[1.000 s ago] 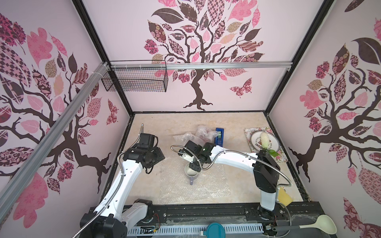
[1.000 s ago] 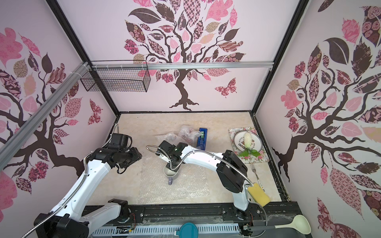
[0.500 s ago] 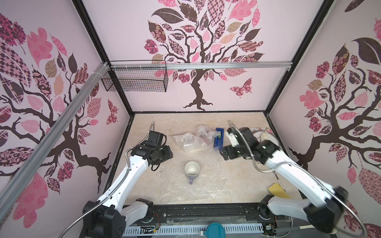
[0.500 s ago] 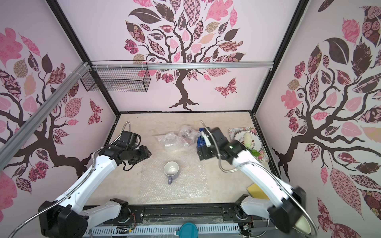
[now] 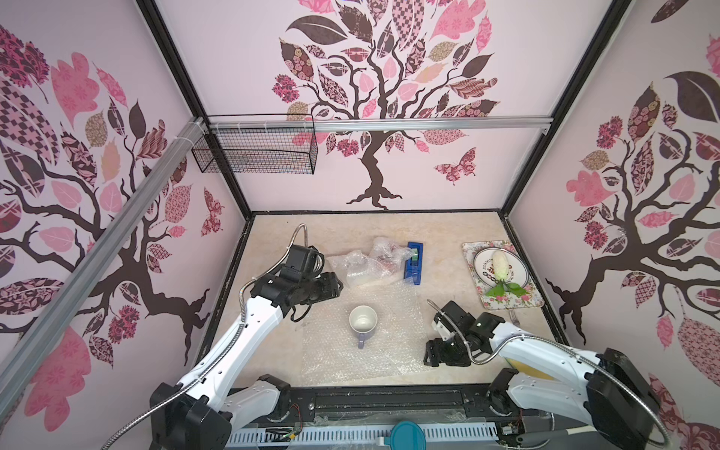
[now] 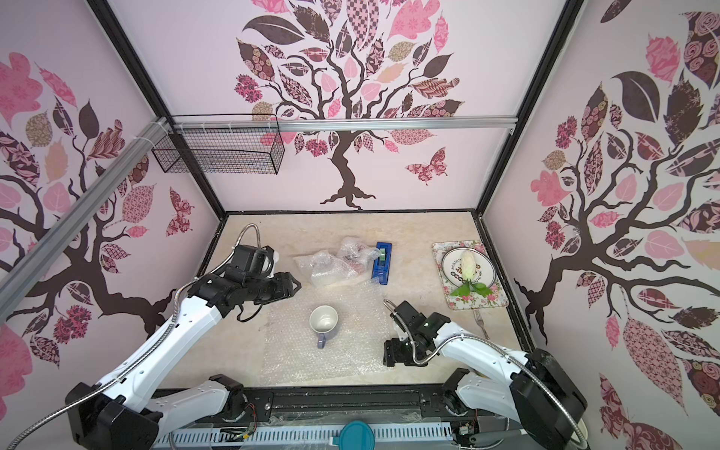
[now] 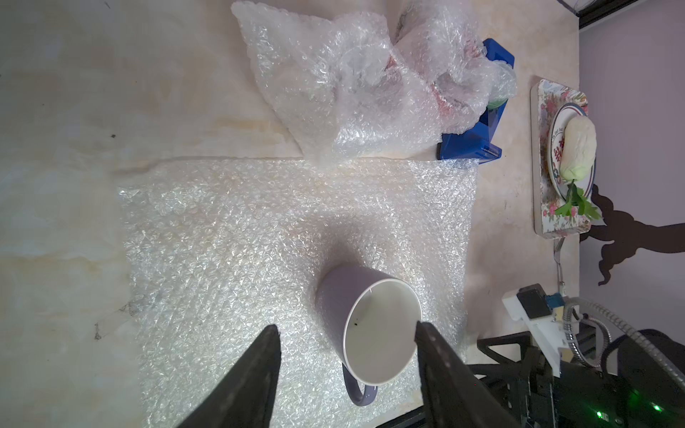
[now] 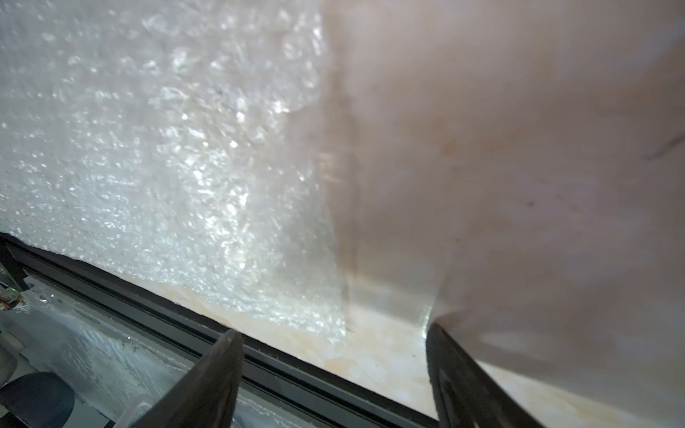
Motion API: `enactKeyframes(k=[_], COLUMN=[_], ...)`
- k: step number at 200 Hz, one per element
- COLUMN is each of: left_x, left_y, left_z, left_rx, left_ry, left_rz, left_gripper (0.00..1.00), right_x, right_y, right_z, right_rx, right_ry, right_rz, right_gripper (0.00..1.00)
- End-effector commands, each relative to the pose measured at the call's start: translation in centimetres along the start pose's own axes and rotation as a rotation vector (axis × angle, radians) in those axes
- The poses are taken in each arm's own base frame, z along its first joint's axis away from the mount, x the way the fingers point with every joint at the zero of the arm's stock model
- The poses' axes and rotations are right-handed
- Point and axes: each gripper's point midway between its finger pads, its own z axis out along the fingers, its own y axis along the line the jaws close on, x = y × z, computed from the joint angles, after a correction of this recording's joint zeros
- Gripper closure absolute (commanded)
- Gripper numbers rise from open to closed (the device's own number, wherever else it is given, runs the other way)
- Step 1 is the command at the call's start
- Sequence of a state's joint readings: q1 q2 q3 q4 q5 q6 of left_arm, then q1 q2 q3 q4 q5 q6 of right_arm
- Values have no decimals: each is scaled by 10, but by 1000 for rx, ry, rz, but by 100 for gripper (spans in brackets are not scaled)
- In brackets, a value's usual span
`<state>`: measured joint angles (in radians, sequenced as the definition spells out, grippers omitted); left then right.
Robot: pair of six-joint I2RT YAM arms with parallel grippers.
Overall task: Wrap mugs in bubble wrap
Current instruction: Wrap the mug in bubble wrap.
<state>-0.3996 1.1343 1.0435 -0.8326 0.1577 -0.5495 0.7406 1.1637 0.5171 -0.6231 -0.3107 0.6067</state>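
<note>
on one bubble wrap sheet i count one lavender mug, two crumpled bundles behind; left gripper, right gripper both spread, empty.

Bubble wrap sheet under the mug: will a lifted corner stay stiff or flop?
Probably floppy: the flat clear bubble wrap sheet hugs the beige tabletop, thin and see-through, so a corner should fold easily. The upright pale lavender ceramic mug weighs down its middle; a hard pull might tip it.

Lavender mug, wht inside; blue dispenser.
</note>
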Motion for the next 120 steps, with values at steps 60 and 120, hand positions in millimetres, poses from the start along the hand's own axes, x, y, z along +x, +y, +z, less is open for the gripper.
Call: enactKeyframes(k=[60, 120], left_x=[-22, 20], left_y=[15, -9], left_z=[-38, -39], left_rx=[-135, 133], left_ry=[-117, -80], left_rz=[68, -3], left_gripper=[35, 35], right_x=[-45, -80], right_y=[51, 205], right_z=[-36, -93], right_rx=[-2, -496], right_ry=[-148, -106], right_rz=[-72, -268], right_gripper=[100, 100])
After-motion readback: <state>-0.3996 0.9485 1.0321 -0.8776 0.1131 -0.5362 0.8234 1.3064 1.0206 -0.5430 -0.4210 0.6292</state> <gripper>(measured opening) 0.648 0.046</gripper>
